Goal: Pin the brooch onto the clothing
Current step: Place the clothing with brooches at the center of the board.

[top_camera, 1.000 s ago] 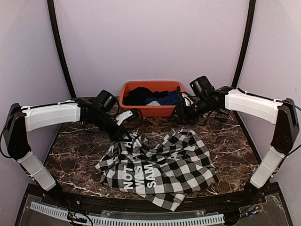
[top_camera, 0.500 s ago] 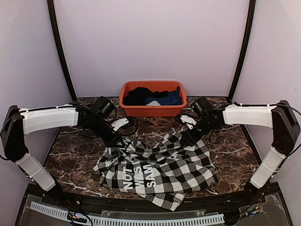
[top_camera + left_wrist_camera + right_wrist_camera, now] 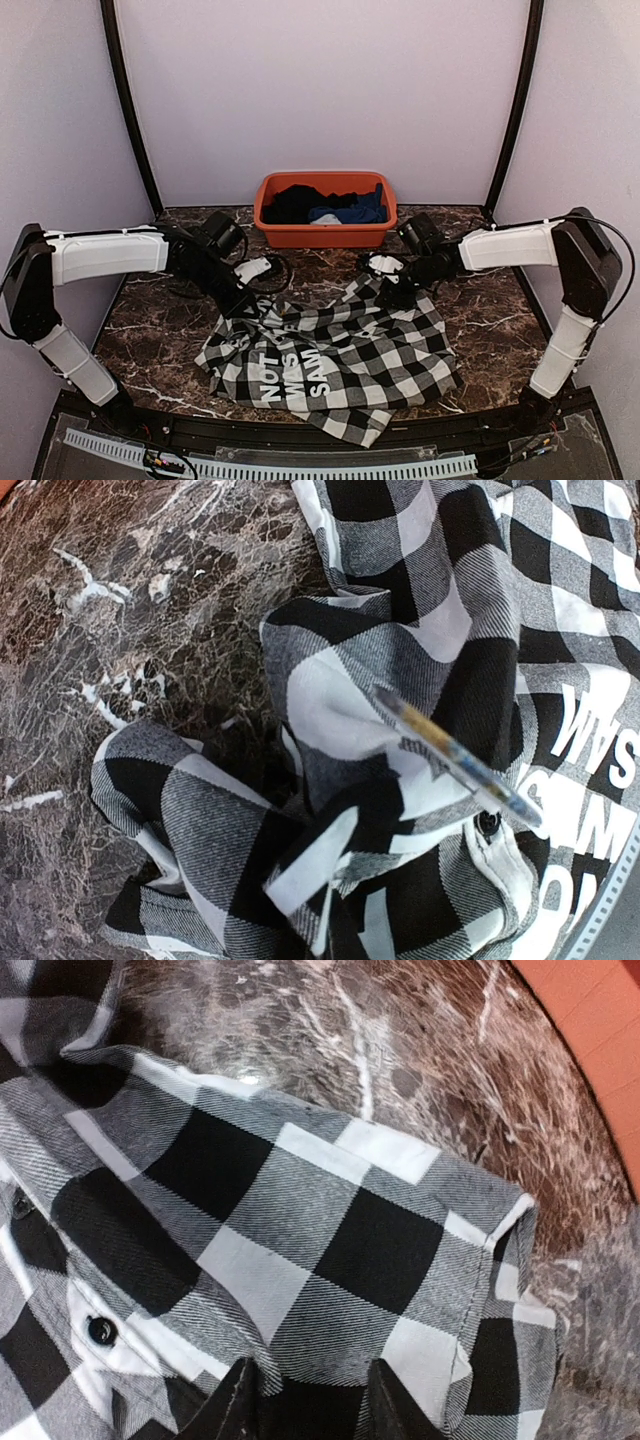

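Note:
The clothing (image 3: pixel 345 350), a black-and-white check shirt with white block letters (image 3: pixel 290 375), lies crumpled on the marble table. My left gripper (image 3: pixel 240 300) is shut on the shirt's far-left edge. In the left wrist view the cloth (image 3: pixel 400 630) bunches up at the bottom and hides the fingers. A thin bar tinted yellow and blue (image 3: pixel 455 755) crosses the cloth; I cannot tell if it is the brooch. My right gripper (image 3: pixel 388 290) is down on the shirt's far-right edge. Its gripper (image 3: pixel 312 1375) is open, fingertips pressed on the check cloth (image 3: pixel 300 1220) with a fold between them.
An orange bin (image 3: pixel 325 237) stands at the back centre, holding a black garment (image 3: pixel 300 203) and a blue garment (image 3: pixel 355 210). Bare marble (image 3: pixel 400 1050) lies between the shirt and the bin. Black frame posts rise at both back corners.
My right gripper has come down from beside the bin onto the shirt's far edge, its jaws narrowing. My left gripper has dragged the shirt's far-left edge leftward and nearer.

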